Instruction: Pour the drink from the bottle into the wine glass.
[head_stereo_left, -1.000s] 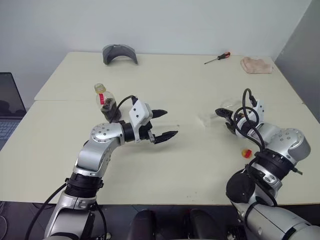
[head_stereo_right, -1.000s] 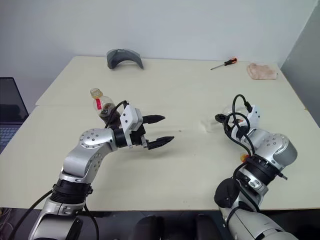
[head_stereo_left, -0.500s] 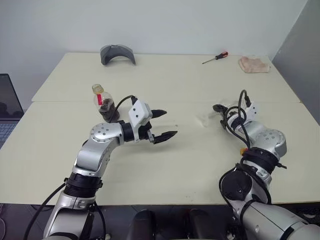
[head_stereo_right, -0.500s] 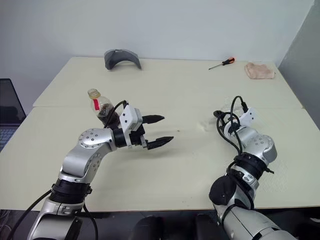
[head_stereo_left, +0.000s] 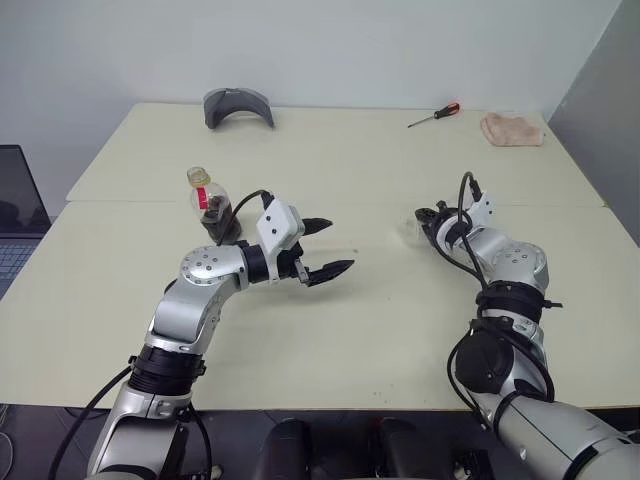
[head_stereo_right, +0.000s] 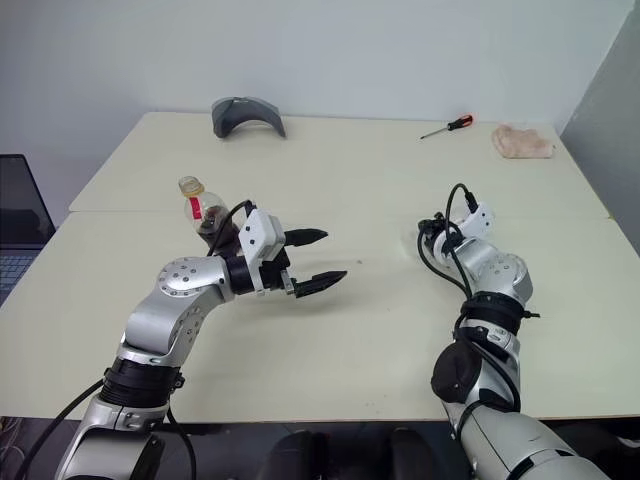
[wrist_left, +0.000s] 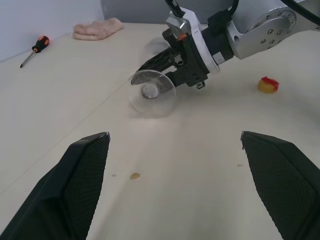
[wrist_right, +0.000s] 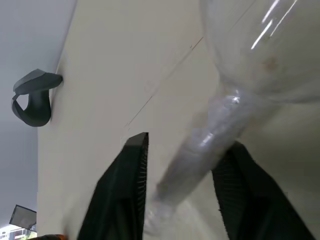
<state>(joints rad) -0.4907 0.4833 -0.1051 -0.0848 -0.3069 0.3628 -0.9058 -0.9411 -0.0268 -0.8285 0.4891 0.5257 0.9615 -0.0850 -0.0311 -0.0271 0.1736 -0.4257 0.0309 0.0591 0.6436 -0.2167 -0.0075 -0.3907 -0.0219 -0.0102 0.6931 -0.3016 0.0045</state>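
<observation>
On the cream tabletop (head_stereo_left: 360, 330), far to the left, the small clear plastic bottle (head_stereo_left: 209, 202) with its bulbous body and red neck label stands upright, dark brown drink (head_stereo_left: 217, 222) low in it and its mouth uncapped. Just in front of it and to its right, the left gripper (head_stereo_left: 328, 248) hangs above the table with its two black fingers spread wide and nothing between them, pointing toward the robot's right. A red-and-yellow cap (wrist_left: 268, 84) lies on the table near the right arm. Farther right, the clear stemmed wine glass (wrist_left: 152, 91) lies on its side, its open mouth facing the left wrist camera. The right gripper (wrist_right: 182, 185) is at the glass, its fingers on either side of the thin stem (wrist_right: 200, 150); whether they pinch it tight I cannot tell. Along the far edge sit a grey curved plastic piece (head_stereo_left: 238, 106), a red-handled screwdriver (head_stereo_left: 435, 115) and a crumpled pink cloth (head_stereo_left: 512, 128).
</observation>
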